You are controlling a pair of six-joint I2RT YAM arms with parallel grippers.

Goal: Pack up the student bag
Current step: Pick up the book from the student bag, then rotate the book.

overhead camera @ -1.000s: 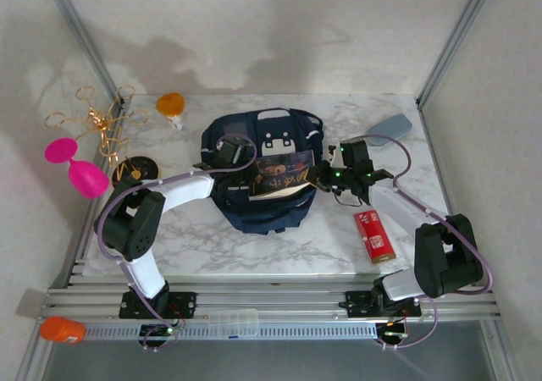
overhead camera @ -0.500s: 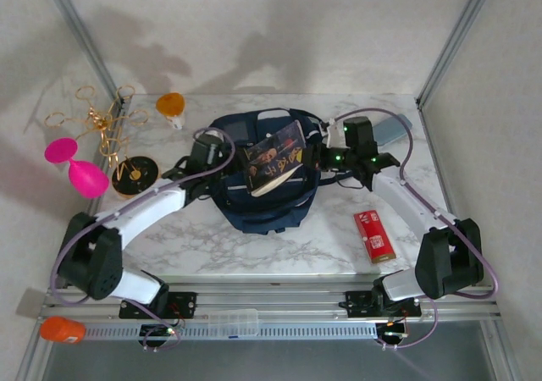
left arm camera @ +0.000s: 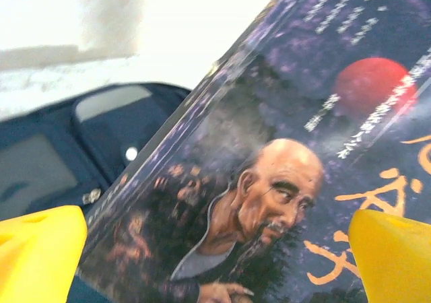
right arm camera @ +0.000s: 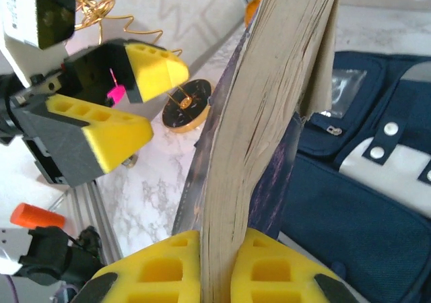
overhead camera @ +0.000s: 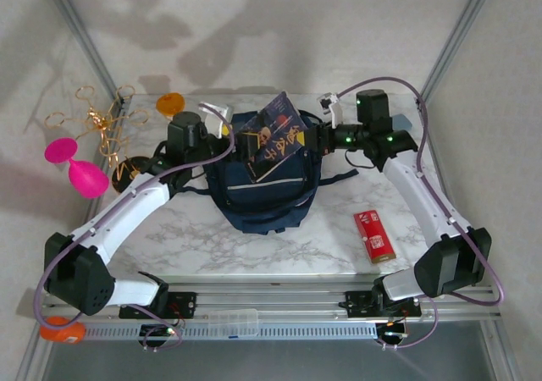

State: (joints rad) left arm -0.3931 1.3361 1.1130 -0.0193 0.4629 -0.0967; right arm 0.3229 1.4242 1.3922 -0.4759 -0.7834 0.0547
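The left gripper [right arm camera: 163, 99] has just let go. A second ago it was nearly closed, down at the student bag [overhead camera: 262, 190]. Now its 2 yellow fingers are spread wide. It has pulled back to the left, and the book [overhead camera: 275, 140] sits in front of it without touching it.

The book has moved too. It was held at a tilt over the bag before. Now it is lifted up and tipped on its corner, over the far part of the bag. The right gripper [right arm camera: 222, 262] is closed tight on the pages at 1 edge and carries the book alone.

The bag lies in the middle of the desk [overhead camera: 212, 237], a bit nearer the far edge, with its front facing up.

I think this means the book is ready to slide down into the bag. The left gripper is free to hold the bag's mouth open. I cannot tell if the mouth is open under the book.

A red box [overhead camera: 374, 235] waits near the right edge of the desk, so packing looks far from done.
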